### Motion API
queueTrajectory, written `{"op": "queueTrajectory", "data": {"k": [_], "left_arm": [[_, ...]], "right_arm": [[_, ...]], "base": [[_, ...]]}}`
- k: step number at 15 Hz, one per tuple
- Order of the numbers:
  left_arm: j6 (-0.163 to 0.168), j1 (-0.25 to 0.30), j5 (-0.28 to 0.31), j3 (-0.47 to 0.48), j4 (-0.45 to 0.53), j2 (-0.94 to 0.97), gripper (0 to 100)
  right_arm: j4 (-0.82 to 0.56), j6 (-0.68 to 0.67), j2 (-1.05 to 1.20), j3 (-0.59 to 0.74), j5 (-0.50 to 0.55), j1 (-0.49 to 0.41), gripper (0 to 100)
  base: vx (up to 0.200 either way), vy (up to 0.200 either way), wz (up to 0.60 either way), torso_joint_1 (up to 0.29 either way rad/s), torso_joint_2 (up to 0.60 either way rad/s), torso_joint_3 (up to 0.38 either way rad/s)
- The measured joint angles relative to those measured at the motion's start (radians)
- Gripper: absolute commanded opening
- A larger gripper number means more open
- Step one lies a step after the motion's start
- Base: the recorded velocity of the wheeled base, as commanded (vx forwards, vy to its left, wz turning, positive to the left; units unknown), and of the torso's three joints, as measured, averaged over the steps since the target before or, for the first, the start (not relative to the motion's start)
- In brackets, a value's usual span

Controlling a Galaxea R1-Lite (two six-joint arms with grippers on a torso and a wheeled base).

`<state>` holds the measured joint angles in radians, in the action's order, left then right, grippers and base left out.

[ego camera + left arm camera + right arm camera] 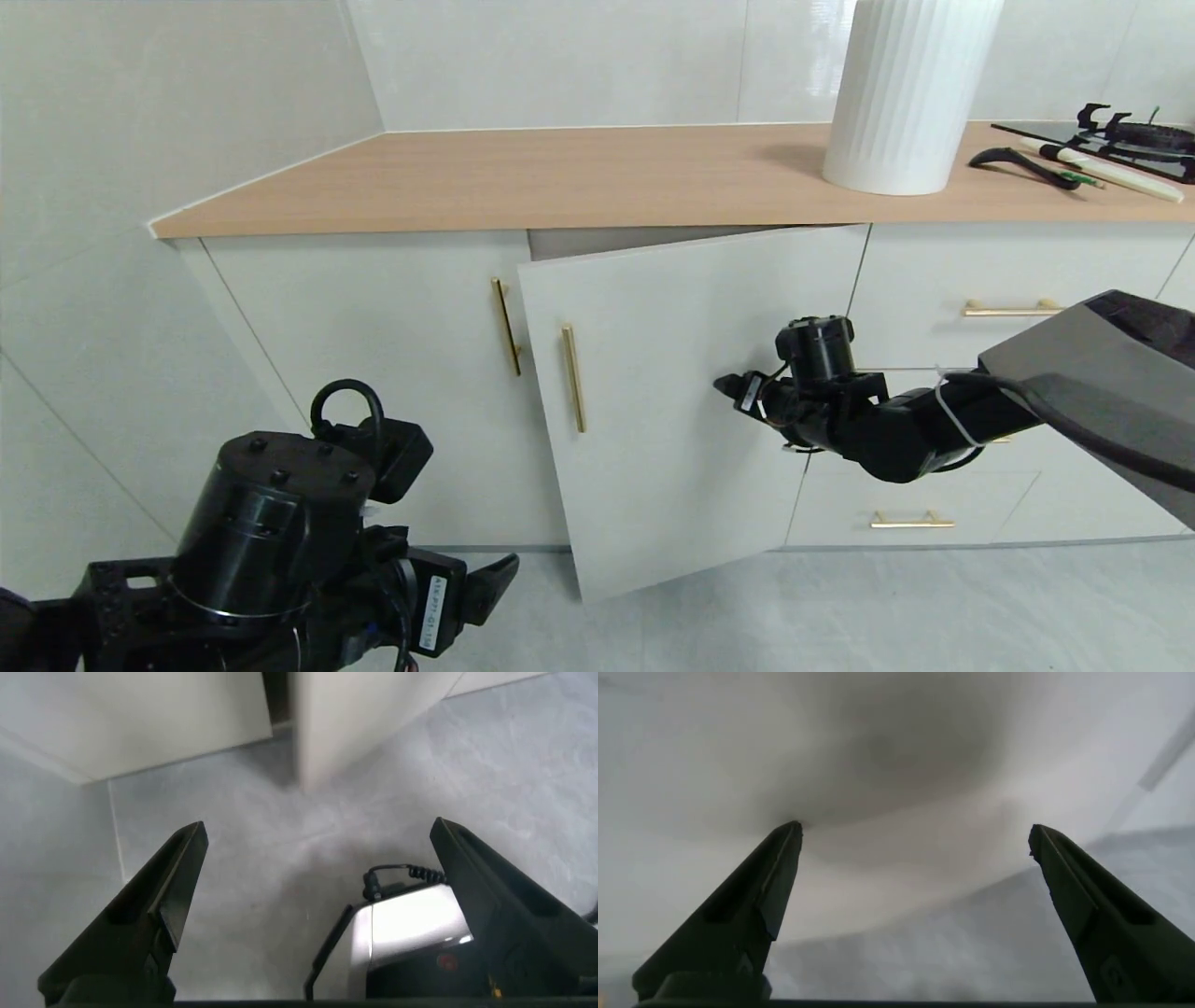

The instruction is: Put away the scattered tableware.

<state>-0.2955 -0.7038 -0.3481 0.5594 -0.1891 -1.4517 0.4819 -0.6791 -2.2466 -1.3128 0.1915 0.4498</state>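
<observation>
The left arm sits in the lower left of the head view. Its left claw is spread wide and holds nothing, pointing down at the grey floor below the cabinet fronts.

Just right of centre, a pale cabinet door stands ajar, swung out from under the worktop. A gold bar handle runs upright along its left edge.

The right claw is at mid-frame, just beside the face of this door and well right of the handle. Its fingers are spread apart and empty. Whether they touch the panel I cannot tell.

In the upper right, a white ribbed vase stands upright on the worktop. Right of it lies the tableware. A black utensil with a curved head lies near the vase, with a cream-handled utensil lying just beyond it. Both are flat on the wood beside a black rack at the frame's edge. Drawer fronts with gold pulls fill the right side under the worktop.
</observation>
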Motion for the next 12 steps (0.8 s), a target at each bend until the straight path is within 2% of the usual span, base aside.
{"op": "queueTrajectory", "data": {"k": [3,12], "left_arm": [[0.000,0.000,0.000,0.000,0.001,-0.004,100],[0.000,0.001,0.000,-0.001,0.001,-0.010,100]], "right_arm": [[-0.005,-0.079,-0.026,-0.067,0.026,0.000,100],[-0.003,-0.105,-0.090,-0.183,0.136,-0.035,100]], "base": [[0.000,0.000,0.00,0.000,0.00,0.000],[0.000,0.000,0.00,0.000,0.00,0.000]]}}
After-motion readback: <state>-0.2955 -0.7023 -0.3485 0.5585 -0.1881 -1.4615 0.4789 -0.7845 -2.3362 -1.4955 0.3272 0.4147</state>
